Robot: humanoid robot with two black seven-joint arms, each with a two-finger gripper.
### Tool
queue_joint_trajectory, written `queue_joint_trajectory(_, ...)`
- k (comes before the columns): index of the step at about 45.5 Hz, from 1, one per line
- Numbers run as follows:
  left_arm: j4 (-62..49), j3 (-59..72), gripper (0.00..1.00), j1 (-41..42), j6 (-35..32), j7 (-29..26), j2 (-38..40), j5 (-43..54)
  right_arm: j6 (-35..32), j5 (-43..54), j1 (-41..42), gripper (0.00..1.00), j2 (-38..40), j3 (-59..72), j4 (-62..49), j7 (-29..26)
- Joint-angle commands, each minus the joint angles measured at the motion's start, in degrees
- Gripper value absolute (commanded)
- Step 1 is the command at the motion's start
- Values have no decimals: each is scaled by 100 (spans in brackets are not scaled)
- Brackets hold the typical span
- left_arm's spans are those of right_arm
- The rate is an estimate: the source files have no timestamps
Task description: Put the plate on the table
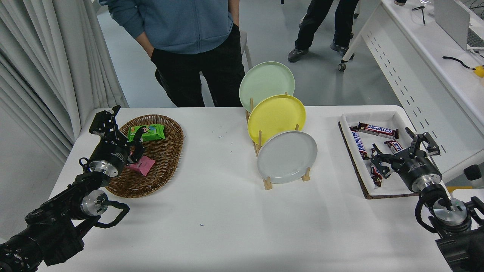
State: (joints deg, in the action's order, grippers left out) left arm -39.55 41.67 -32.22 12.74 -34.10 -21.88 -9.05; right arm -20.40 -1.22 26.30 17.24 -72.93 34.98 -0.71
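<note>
The light-grey plate (287, 156) stands tilted in the front slot of a wooden rack (267, 183) in the middle of the white table (227, 226). Behind it in the rack stand a yellow plate (276, 118) and a pale green plate (267, 85). My right gripper (406, 151) is open and empty over the white tray at the right, well to the right of the grey plate. My left gripper (119, 128) is open and parked over the wicker basket at the left.
A wicker basket (166, 158) holds a green packet (146, 132) and a pink packet (143, 165). A white tray (349, 124) holds several chocolate bars (378, 130). A person in a blue top (181, 26) stands at the far edge. A white perforated desk (412, 79) is at the right.
</note>
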Motion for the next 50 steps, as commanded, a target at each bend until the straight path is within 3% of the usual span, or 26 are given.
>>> queue_joint_trajectory(1,0,17,100,5,0,-44,9,0,-78,-1,6,99,-1,-2,0,0)
queue_joint_trajectory(50,0,8,100,-4,0,-105,26,0,-96,-1,68,99,104,-2,-150,0)
